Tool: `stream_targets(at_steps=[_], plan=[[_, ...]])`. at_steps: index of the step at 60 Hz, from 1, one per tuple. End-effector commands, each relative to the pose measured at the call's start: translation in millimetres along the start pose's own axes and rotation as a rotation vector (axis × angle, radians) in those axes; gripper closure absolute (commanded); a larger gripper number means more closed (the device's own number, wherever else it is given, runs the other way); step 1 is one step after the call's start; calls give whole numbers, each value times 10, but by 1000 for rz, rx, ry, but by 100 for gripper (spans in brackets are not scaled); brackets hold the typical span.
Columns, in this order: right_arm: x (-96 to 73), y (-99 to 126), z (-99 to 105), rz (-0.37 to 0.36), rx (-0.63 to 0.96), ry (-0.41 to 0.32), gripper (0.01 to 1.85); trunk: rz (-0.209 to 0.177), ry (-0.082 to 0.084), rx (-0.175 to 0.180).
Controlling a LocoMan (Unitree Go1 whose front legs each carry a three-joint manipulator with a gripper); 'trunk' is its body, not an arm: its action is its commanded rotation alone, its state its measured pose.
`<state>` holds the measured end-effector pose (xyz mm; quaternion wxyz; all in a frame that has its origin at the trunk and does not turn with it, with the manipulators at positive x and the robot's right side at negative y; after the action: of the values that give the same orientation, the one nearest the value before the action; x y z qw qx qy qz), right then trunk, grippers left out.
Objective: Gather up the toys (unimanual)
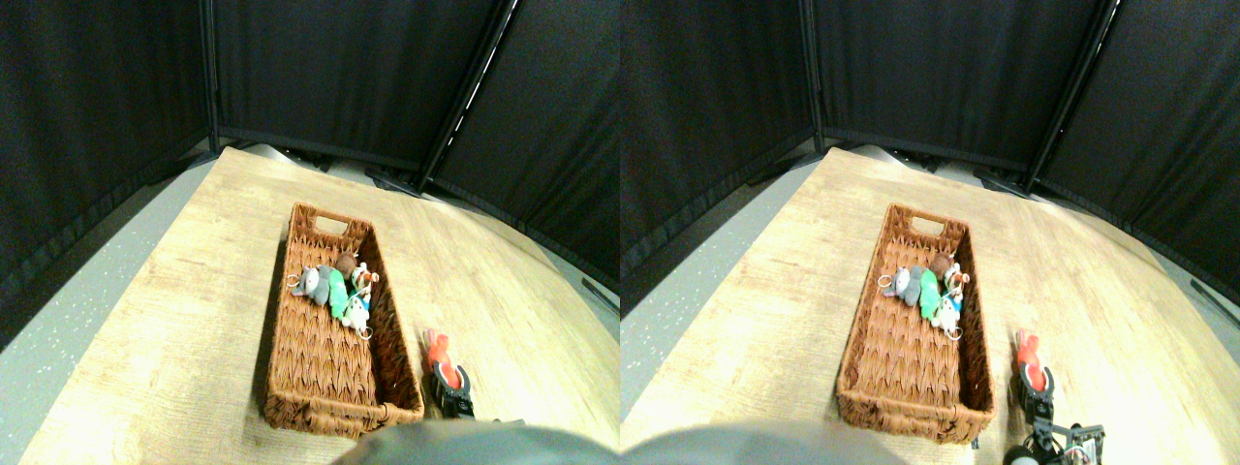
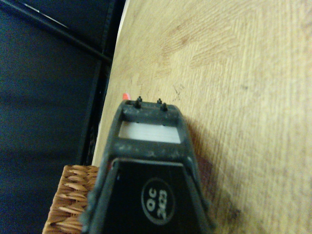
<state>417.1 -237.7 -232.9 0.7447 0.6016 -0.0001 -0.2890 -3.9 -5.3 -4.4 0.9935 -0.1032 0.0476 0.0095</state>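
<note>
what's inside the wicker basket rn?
The brown woven wicker basket holds a cluster of plush toys: grey, mint green, brown, white-with-blue. Anything beneath them is covered.

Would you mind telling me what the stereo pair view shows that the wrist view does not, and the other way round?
Only the stereo pair view shows the inside of the wicker basket, where a grey toy, a mint green toy, a brown toy and a white-with-blue toy lie bunched together. It also shows nearly the whole orange-red toy lying on the wooden table beside the basket, at the tip of the right gripper.

Only the wrist view shows the dark jaw frame up close.

Both show the table, the basket, the black curtains and some of the orange-red toy.
</note>
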Motion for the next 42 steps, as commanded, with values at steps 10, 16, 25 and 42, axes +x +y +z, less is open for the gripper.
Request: stream_targets(at_steps=[10, 16, 25, 42], plan=[[4, 223, 15, 66, 9, -16, 175, 4, 19, -19], [23, 323, 15, 105, -24, -2, 176, 4, 15, -21], [-7, 598, -27, 153, -71, 34, 179, 1, -3, -30], [82, 1183, -282, 333, -213, 259, 178, 25, -26, -70]])
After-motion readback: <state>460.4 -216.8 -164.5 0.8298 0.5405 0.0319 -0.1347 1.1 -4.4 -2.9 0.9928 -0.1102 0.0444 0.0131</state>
